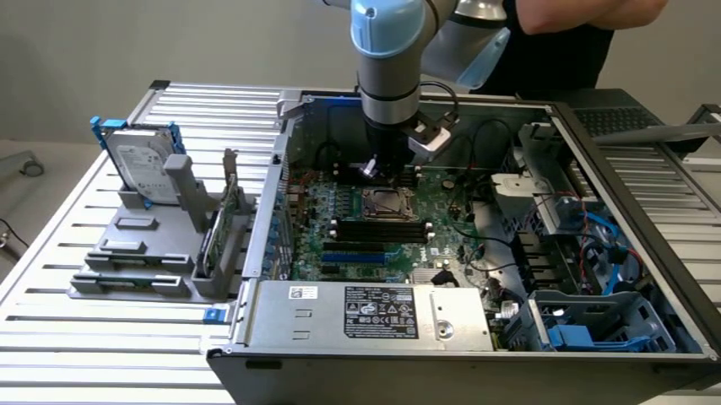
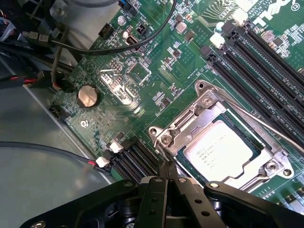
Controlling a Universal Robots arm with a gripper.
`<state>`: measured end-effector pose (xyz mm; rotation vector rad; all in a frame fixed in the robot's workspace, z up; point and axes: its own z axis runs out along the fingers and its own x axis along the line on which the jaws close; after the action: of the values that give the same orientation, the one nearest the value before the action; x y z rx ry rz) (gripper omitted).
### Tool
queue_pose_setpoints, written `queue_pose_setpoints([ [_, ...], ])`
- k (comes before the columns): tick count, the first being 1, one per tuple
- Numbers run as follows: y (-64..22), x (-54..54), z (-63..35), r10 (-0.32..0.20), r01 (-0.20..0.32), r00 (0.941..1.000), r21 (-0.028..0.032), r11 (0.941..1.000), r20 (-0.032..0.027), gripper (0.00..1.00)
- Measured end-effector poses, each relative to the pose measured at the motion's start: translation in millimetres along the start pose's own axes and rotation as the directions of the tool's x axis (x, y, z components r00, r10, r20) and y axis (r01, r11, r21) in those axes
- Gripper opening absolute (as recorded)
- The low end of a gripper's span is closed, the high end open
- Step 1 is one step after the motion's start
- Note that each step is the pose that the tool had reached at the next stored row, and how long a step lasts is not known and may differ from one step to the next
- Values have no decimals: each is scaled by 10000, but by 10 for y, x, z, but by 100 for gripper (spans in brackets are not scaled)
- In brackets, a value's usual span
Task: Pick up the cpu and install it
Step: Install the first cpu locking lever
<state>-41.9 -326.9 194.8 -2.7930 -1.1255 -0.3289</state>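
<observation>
While the claw (image 2: 167, 176) sits w/ both fingers pressed together, empty, tips right at the socket (image 2: 223, 142) frame edge near its latch lever (image 2: 266, 124), the cpu (image 2: 219, 149) already lies seated in the socket, lower right of the wrist frame, silver face up. Judging by that, placement looks done and the work is at the retention frame/lever. To do it well: keep tips on metal frame only, no push on the chip face, stay off the RAM slots (image 2: 266, 61) and nearby cables. Containers: pc case (image 1: 631, 211) center-right of the exterior frame holds the motherboard (image 1: 389, 228), PSU (image 1: 372, 314) at lower center. Grey parts rack (image 1: 141, 253) on the table (image 1: 67, 337), left of frame, holds upright hard drive (image 1: 141, 164).
</observation>
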Motion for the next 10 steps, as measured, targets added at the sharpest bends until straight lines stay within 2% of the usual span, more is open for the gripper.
queue_pose_setpoints([
  [10,10,10,3,4,-4,10000,3,10000,-5,11],
])
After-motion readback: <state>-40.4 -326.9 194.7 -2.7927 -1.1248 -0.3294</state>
